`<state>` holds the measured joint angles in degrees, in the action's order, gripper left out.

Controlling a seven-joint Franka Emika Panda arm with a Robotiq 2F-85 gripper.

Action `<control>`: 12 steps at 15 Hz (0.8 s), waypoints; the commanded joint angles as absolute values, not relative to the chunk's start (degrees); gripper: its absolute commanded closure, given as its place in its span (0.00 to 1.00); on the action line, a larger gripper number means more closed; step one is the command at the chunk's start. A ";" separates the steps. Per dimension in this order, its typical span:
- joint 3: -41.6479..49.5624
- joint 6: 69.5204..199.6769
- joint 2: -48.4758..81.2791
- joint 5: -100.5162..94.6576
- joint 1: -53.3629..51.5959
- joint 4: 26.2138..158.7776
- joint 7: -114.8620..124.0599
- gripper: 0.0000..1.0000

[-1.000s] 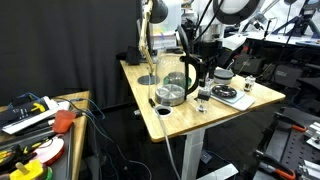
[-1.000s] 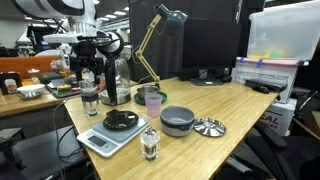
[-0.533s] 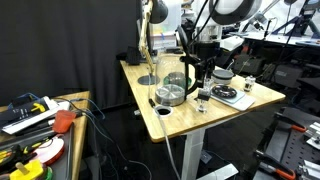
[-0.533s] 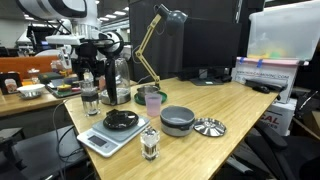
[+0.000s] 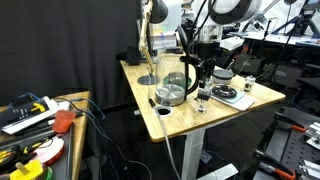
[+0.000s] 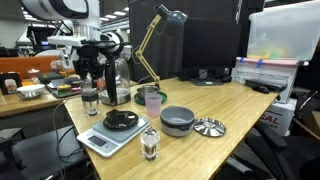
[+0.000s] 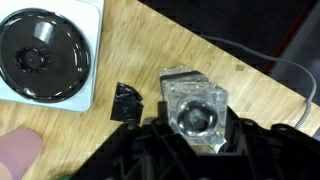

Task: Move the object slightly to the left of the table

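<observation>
1. The glass cup (image 7: 196, 112) stands upright on the light wooden table (image 7: 135, 45), close to one of its edges. In the wrist view that edge runs diagonally just past the glass.
2. The gripper (image 7: 195, 128) comes straight down over the cup, with one dark finger on each side. I cannot tell whether the pads press on the glass or only flank it (the fingers hide the contact).
3. In an exterior view the cup (image 5: 203, 101) sits between a large glass pot (image 5: 172, 90) and a white scale (image 5: 228, 96). All three stand along the same table edge.
4. The scale (image 7: 90, 30) carries a round black plate and lies just beside the cup.
5. A desk lamp (image 6: 160, 35) rises near the far edge. A small jar (image 6: 150, 146) stands at the near corner, beside a round tin (image 6: 177, 121).
</observation>
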<state>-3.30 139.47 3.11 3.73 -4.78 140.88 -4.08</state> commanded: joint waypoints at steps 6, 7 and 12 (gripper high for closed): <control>-2.70 135.65 -4.60 -3.89 -4.32 144.34 4.67 0.74; -3.17 133.95 -6.47 -3.49 -4.57 144.98 5.86 0.74; -6.16 129.61 -13.66 1.21 -6.49 147.65 10.16 0.74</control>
<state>-4.87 130.91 -10.29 -0.43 -6.18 146.05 7.26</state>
